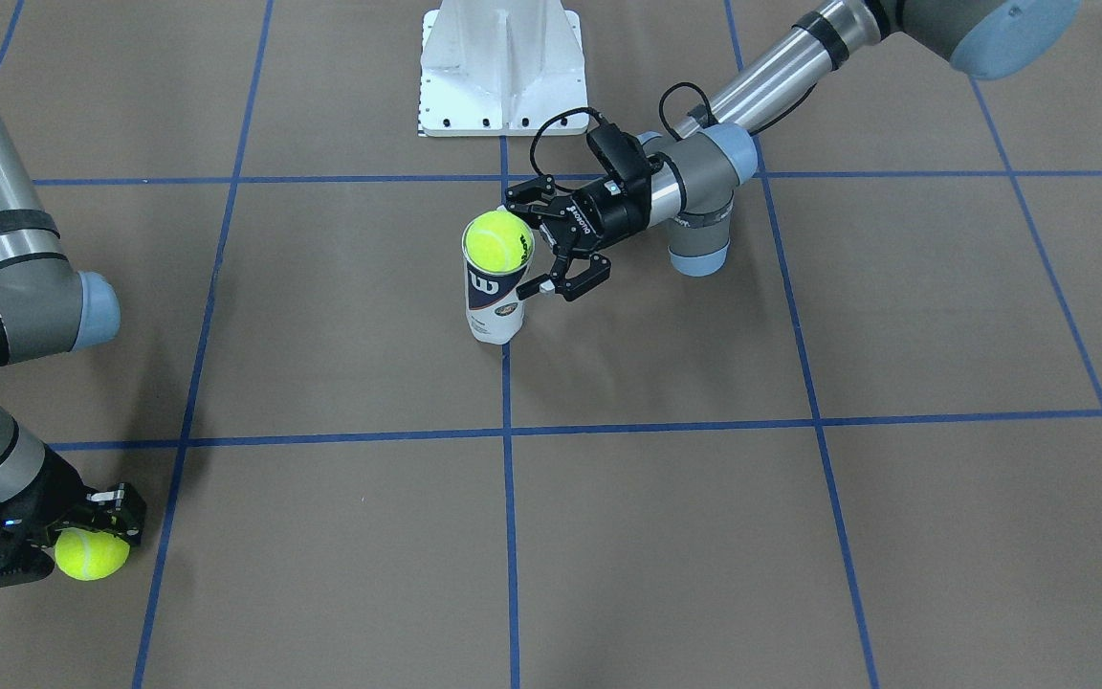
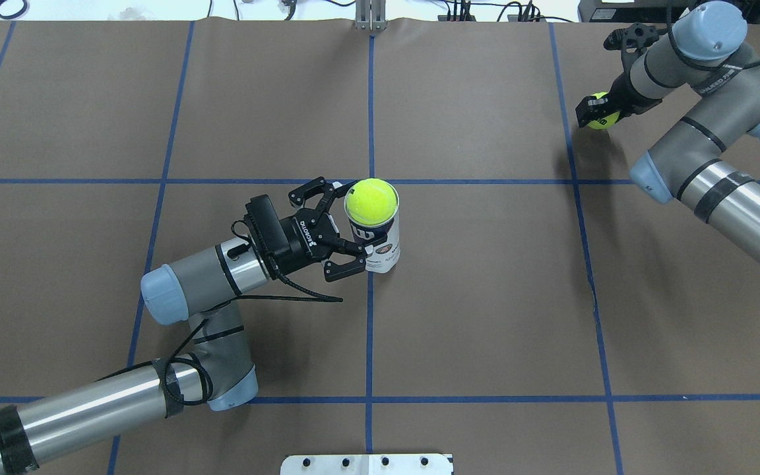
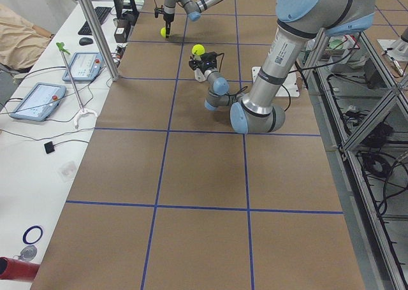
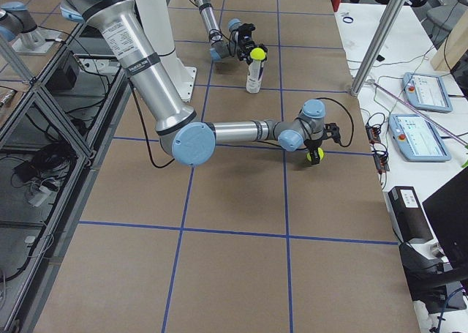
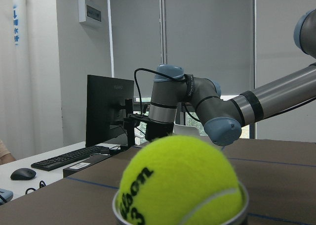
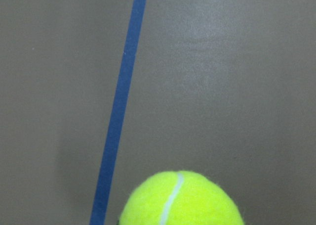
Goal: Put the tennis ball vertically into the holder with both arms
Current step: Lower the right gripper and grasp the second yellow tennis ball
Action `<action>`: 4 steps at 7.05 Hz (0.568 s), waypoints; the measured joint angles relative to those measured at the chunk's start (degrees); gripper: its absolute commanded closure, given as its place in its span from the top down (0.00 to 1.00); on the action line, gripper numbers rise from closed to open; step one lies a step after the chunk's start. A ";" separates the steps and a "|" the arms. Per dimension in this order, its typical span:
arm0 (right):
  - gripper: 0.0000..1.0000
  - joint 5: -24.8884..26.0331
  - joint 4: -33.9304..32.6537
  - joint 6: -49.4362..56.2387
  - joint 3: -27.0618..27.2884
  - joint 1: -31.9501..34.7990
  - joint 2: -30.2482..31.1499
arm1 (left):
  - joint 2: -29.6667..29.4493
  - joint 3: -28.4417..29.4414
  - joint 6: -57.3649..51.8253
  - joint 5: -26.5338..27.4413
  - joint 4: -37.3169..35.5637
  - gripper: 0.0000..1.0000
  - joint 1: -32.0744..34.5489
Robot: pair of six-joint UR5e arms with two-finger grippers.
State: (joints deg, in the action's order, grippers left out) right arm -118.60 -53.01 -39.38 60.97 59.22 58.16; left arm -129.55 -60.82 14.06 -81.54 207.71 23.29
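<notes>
The clear holder (image 1: 495, 304) with the Wilson label stands upright mid-table (image 2: 382, 245). A yellow tennis ball (image 1: 498, 240) sits in its open mouth, about half above the rim (image 5: 180, 180). My left gripper (image 1: 532, 244) lies level beside the holder's upper part. It is open, with its fingers spread on either side of the can (image 2: 350, 227). My right gripper (image 2: 594, 109) is far off at the table's edge. It is shut on a second tennis ball (image 1: 90, 555) and holds it low over the table (image 6: 180, 198).
The white pedestal base (image 1: 503, 67) stands behind the holder on the robot's side. Blue tape lines (image 2: 370, 330) grid the brown table. A metal post (image 4: 380, 40) and a desk with tablets (image 4: 428, 91) flank the far side, near my right gripper.
</notes>
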 measured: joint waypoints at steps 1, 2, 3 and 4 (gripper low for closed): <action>0.00 -0.84 -0.70 -0.24 1.87 0.59 -0.13 | 0.00 0.00 0.00 0.04 -0.02 0.98 0.00; 0.00 -1.90 -3.86 -0.41 5.19 0.90 -0.43 | 0.00 0.00 -0.02 0.05 -0.01 0.98 0.00; 0.00 -2.56 -10.50 -0.86 10.79 0.99 -0.93 | 0.00 0.00 -0.04 0.06 0.01 0.98 0.00; 0.00 -3.01 -16.80 -2.80 16.61 0.87 -1.38 | 0.00 0.00 -0.02 0.06 -0.01 0.98 0.00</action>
State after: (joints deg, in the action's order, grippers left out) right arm -121.60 -69.80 -42.18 77.59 60.09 56.78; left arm -129.55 -60.82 14.04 -81.48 207.71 23.29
